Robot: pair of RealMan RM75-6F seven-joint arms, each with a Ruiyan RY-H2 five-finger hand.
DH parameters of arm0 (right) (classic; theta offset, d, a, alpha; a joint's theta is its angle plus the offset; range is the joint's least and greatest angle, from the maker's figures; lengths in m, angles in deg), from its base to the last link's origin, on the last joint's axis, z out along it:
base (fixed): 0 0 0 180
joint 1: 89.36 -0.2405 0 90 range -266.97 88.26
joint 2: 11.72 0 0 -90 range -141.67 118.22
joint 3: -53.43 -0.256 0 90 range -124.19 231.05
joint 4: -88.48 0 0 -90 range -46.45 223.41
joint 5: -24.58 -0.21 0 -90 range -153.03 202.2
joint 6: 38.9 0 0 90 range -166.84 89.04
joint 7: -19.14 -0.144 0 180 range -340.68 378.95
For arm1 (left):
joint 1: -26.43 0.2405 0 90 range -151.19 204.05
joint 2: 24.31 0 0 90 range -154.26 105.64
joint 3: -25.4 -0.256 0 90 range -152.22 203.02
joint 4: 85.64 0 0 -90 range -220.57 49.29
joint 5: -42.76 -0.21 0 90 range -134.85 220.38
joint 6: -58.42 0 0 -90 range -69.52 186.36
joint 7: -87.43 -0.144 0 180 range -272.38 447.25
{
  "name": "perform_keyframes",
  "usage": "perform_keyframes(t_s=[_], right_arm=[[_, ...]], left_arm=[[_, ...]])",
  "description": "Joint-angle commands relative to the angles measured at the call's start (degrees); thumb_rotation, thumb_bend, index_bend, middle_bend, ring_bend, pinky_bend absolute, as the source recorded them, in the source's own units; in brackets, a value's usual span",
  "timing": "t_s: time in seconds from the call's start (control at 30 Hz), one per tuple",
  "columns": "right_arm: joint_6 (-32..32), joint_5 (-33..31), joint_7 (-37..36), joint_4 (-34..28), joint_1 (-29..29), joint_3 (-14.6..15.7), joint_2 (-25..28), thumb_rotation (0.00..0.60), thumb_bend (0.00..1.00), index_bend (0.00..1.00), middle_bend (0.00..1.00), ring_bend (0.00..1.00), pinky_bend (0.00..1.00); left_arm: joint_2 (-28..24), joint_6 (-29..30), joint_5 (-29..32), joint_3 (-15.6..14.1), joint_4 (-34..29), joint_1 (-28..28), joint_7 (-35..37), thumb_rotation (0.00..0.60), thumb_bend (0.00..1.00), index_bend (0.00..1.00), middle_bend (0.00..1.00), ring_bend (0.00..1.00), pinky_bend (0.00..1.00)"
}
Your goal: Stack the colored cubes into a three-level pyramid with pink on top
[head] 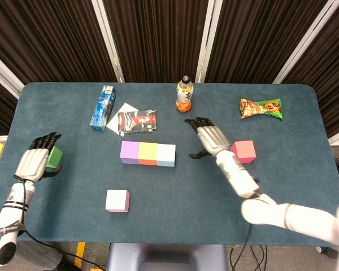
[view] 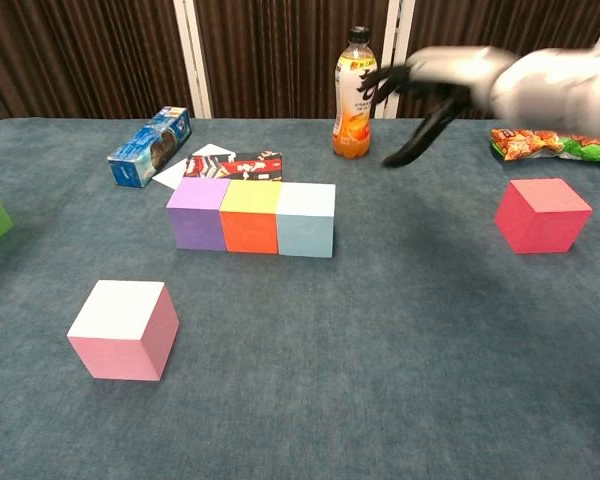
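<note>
So the bottom row is down: purple cube [head: 129, 152], yellow-topped orange cube [head: 148, 153] and light blue cube [head: 166, 154] sit touching side by side, the row's long axis running left-right across the middle of the table [head: 282, 180], faces square to the robot.

The right hand [head: 209, 138] hangs in the air with fingers spread and slightly curled, holding nothing, touching nothing. It's off to the right of the row's blue end, a gap between them, and the red cube [head: 243, 151] sits just past it on the far side.

The left hand [head: 35, 162] is over at the table's left edge with fingers open over or beside the green cube [head: 54, 157], not gripping it; can't tell if they touch it.

The pink cube [head: 117, 200] sits alone nearer the robot, well apart from both hands.
</note>
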Motion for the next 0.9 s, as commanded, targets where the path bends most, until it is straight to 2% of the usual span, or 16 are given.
perform_keyframes(t_s=[0.03,0.17,0.3,0.47,0.67,0.8,0.9], right_arm=[[-8.1,10.2,-5.3,-13.6,10.4,1.6,15.4,0.600,0.27,0.21,0.21,0.04,0.12],[-11.6,15.8,-10.1,-17.9,16.2,3.4,22.3,0.600,0.27,0.21,0.21,0.04,0.12],[-13.7,20.1,-13.2,-18.7,19.9,5.1,25.3,0.600,0.27,0.21,0.21,0.04,0.12],[-14.9,23.7,-16.7,-18.4,22.5,6.6,26.2,0.600,0.27,0.21,0.21,0.04,0.12],[-15.5,25.7,-17.5,-17.7,23.7,7.2,25.7,0.600,0.27,0.20,0.21,0.04,0.12],[-15.7,25.6,-17.3,-17.6,24.1,7.2,25.2,0.600,0.27,0.20,0.21,0.04,0.12],[-16.1,25.4,-17.2,-17.6,24.4,7.1,24.9,0.600,0.27,0.20,0.21,0.04,0.12]], left_arm=[[0.2,-1.0,2.4,-0.5,4.7,0.5,-2.9,0.600,0.40,0.00,0.00,0.00,0.10],[1.2,-4.3,3.2,-1.0,10.7,-0.3,-3.8,0.600,0.40,0.00,0.00,0.00,0.10],[2.2,-9.7,2.8,-2.2,15.6,-2.1,-4.7,0.600,0.40,0.00,0.00,0.00,0.09],[4.2,-14.9,1.4,-3.4,21.0,-4.6,-6.6,0.600,0.38,0.00,0.00,0.00,0.08],[7.6,-21.7,2.6,-3.4,28.5,-7.3,-6.6,0.600,0.38,0.00,0.00,0.00,0.08],[9.1,-25.3,3.0,-2.7,31.7,-8.5,-4.1,0.600,0.38,0.00,0.00,0.00,0.08],[9.9,-28.4,2.7,-2.3,33.5,-9.3,-1.0,0.600,0.38,0.03,0.04,0.02,0.09]])
